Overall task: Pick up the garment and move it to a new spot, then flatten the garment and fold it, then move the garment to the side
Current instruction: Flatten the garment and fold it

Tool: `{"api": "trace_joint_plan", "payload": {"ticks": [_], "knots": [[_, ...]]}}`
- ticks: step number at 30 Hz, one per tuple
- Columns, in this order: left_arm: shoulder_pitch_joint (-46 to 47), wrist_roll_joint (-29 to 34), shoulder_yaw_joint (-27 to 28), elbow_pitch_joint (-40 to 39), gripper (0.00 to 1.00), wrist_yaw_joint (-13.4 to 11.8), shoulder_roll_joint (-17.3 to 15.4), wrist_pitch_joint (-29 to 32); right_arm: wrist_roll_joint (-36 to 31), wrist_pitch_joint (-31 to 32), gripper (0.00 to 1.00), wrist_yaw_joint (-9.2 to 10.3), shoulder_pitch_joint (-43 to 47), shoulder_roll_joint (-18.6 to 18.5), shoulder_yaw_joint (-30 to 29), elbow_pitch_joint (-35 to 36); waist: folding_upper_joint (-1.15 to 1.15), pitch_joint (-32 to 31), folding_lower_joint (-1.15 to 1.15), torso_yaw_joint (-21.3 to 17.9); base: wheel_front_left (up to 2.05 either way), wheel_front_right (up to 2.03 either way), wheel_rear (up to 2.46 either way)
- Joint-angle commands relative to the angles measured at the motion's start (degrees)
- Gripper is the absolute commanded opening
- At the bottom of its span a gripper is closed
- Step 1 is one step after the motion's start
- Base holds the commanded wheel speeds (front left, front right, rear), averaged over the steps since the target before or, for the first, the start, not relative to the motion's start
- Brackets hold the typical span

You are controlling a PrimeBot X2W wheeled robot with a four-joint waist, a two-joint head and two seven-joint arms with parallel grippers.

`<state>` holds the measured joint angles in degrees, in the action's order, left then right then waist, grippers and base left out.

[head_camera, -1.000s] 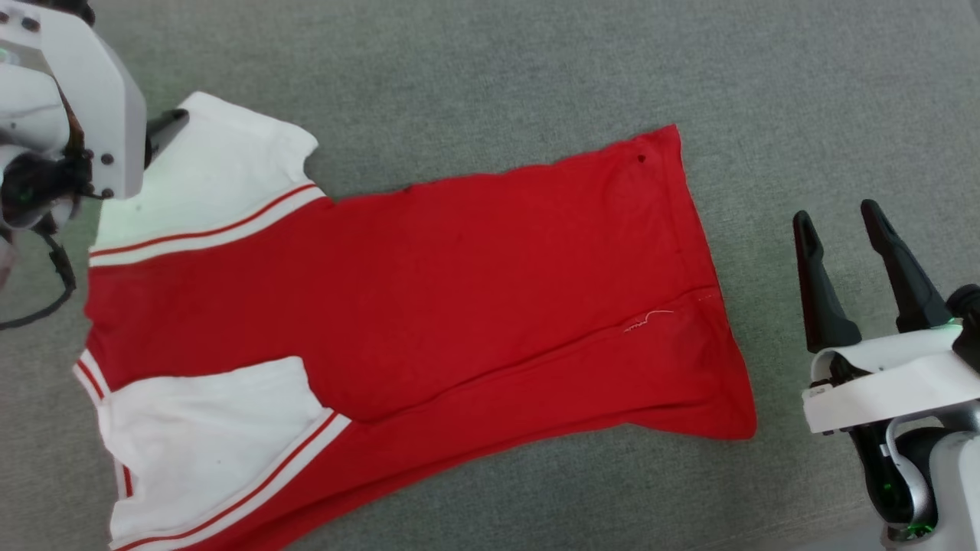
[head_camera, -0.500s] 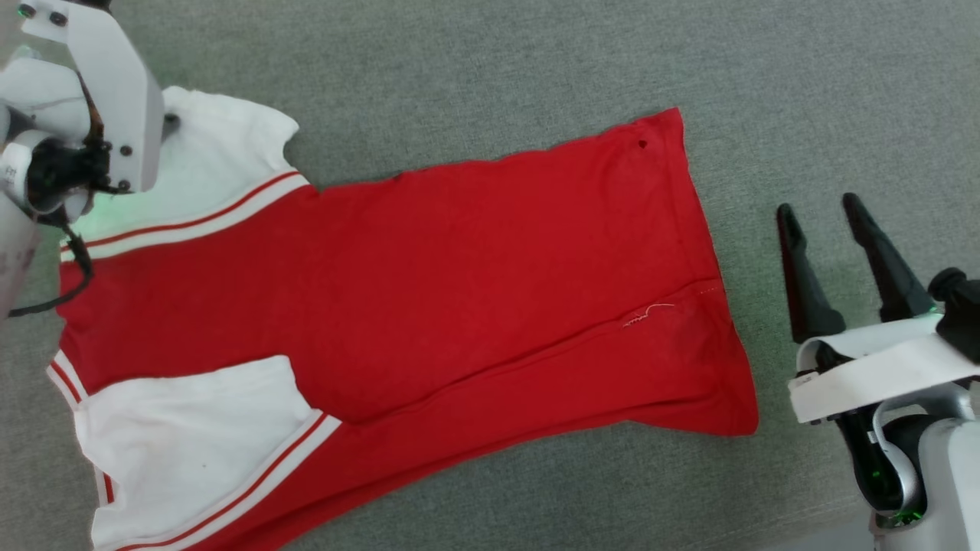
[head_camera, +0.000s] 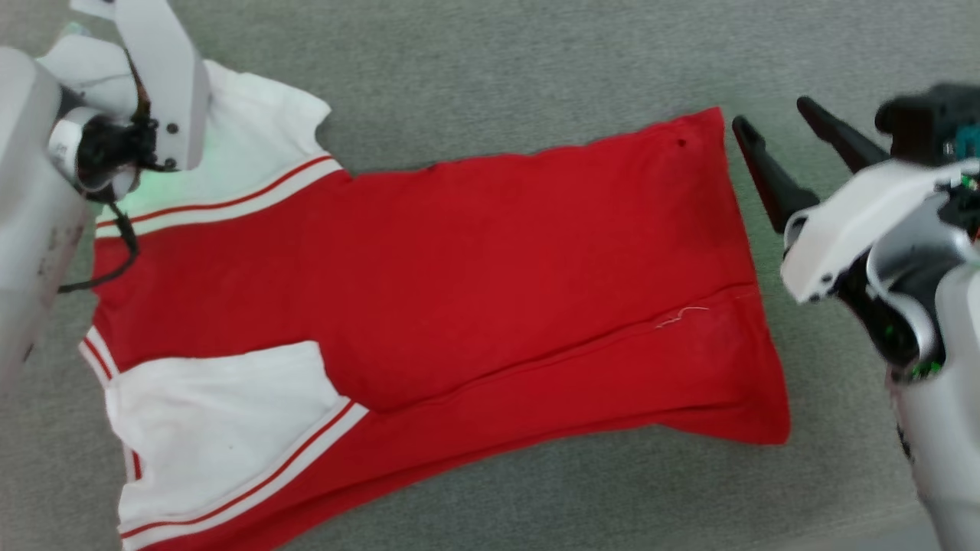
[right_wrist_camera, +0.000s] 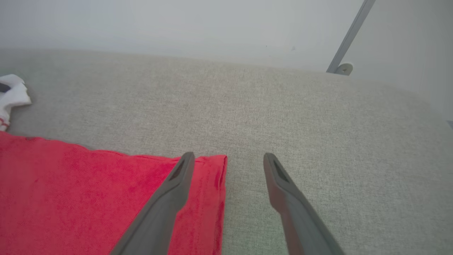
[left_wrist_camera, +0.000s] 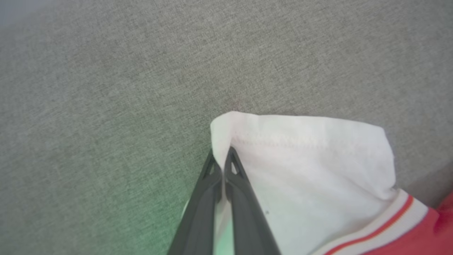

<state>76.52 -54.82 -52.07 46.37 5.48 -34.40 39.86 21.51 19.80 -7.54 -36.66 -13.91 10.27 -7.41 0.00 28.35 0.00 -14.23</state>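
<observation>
Grey woven cloth covers the surface, and the garment lies spread flat on it, white sleeves to the left and red hem to the right. At the far left, the left tool has its fingers pressed together on the edge of the far sleeve, pinching the white cloth near its corner. The right tool hangs at the far right with its fingers apart, holding nothing, just beside the hem's far corner. In the right wrist view one finger overlaps that red corner and the other is over bare surface.
</observation>
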Motion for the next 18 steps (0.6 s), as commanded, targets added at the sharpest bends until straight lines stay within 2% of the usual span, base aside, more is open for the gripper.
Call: {"api": "trace_joint_plan", "payload": {"ticks": [1,7,13,14,15,16,18], "knots": [[0.1,0.15,-0.32,0.3,0.0,0.21,0.53,-0.16,0.8,0.53,1.0,0.12,-1.04,-0.19,0.25,-0.82,0.0,0.46,0.0,0.9,0.0,0.0,0.0],[1.11,0.1,-0.97,1.65,0.0,1.11,2.55,-1.33,2.79,8.94,1.0,0.11,-7.54,-2.84,3.96,-9.84,0.0,0.83,0.0,3.1,0.0,0.0,0.0],[2.0,-0.22,-1.56,3.06,0.0,1.52,3.81,-2.48,6.5,15.19,1.0,0.11,-10.97,-4.25,8.25,-15.42,0.0,1.09,0.0,4.42,0.0,0.0,0.0],[2.14,-0.35,-1.65,3.29,0.0,1.56,4.03,-2.65,7.17,16.2,0.89,0.11,-11.2,-4.31,8.89,-16.37,0.0,1.12,0.0,4.56,0.0,0.0,0.0],[2.26,-0.4,-1.77,3.56,0.0,1.65,4.22,-2.84,7.54,17.06,0.35,0.11,-11.52,-4.53,9.58,-17.27,0.0,1.15,0.0,4.69,0.0,0.0,0.0],[2.33,-0.47,-1.88,3.79,0.0,1.73,4.38,-3.01,7.96,17.54,0.0,0.11,-11.88,-4.75,10.22,-17.87,0.0,1.17,0.0,4.81,0.0,0.0,0.0],[2.51,-0.6,-2.03,4.18,0.0,1.84,4.8,-3.97,8.83,17.91,0.0,0.11,-12.56,-4.85,10.49,-19.04,0.0,1.08,0.0,5.14,0.0,0.0,0.0]]}}
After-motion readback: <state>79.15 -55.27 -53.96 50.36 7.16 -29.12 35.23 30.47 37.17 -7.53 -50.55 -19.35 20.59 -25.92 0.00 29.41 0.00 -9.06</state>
